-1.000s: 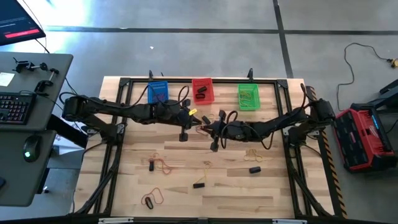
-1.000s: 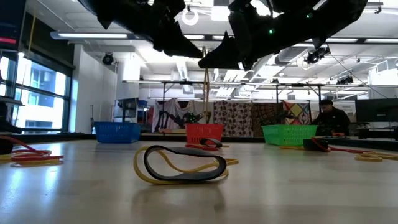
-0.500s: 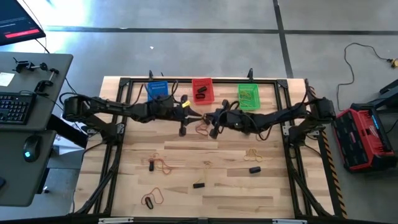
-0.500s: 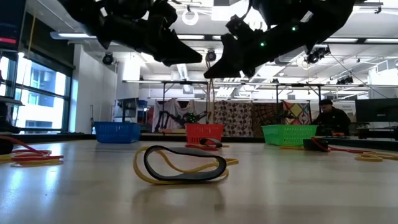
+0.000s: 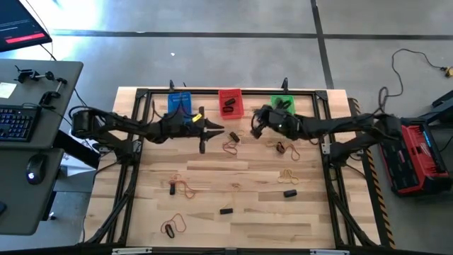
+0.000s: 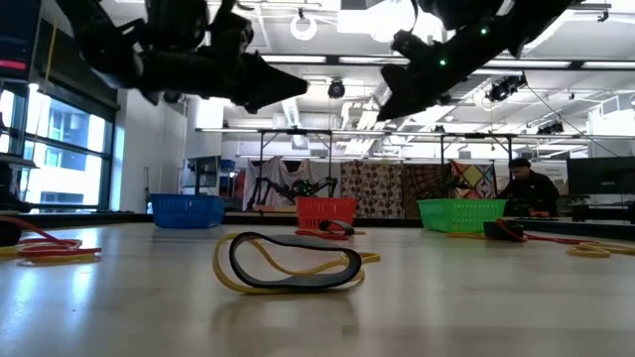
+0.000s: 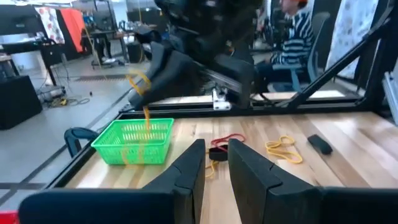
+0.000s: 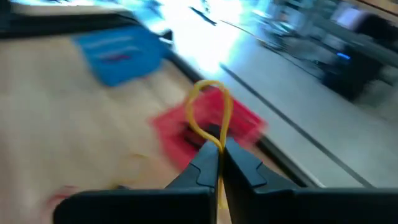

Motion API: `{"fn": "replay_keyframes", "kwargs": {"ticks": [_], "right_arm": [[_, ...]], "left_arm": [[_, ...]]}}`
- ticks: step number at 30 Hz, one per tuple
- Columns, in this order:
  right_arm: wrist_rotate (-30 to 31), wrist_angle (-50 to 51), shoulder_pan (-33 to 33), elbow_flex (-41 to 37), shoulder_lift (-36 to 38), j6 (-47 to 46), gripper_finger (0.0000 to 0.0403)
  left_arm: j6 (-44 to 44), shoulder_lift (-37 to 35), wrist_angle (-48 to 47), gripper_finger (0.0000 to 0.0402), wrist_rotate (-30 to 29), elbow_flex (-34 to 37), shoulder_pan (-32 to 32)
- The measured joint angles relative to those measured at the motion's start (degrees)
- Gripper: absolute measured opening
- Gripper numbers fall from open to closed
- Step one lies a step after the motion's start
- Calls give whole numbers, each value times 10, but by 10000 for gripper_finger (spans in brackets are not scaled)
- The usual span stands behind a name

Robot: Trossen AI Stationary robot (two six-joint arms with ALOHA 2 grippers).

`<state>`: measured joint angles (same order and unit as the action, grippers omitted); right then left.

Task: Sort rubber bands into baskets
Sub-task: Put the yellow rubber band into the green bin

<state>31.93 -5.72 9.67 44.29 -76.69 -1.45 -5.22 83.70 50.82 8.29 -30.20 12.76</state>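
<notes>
Three mesh baskets stand along the far edge: blue, red and green. My right gripper hangs above the table just on the near side of the gap between the red and green baskets. It is shut on a yellow rubber band. My left gripper points level toward it from the left. Its fingers are open with nothing between them. Loose rubber bands lie on the wood beneath them. My right gripper pinches the yellow rubber band between its two shut fingers at their free ends. A loop of the band stands out past the fingertips. In the left wrist view a strand hangs slack below the fingers, clear of the table.
More bands are scattered over the near half of the table: red, yellow, orange and black. A black and yellow band lies close to the low camera. A black frame runs round the table.
My right gripper has risen and swung toward the far edge and the right, toward the green basket, carrying the yellow band. My left gripper has tipped up from pointing slantwise down to level, rising a little and going slightly toward the far edge.
</notes>
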Motion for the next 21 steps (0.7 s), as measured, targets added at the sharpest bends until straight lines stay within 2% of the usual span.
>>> {"fn": "replay_keyframes", "kwargs": {"ticks": [7, 15, 21], "right_arm": [[115, 138, 47, 0, 53, -45, 0], [120, 194, 106, -17, 43, -115, 0], [125, 197, 147, -54, 43, -159, 0]], "left_arm": [[6, 0, 57, 62, 2, 55, 0], [7, 0, 65, 62, 1, 80, -8], [5, 0, 76, 62, 2, 80, -27]]}}
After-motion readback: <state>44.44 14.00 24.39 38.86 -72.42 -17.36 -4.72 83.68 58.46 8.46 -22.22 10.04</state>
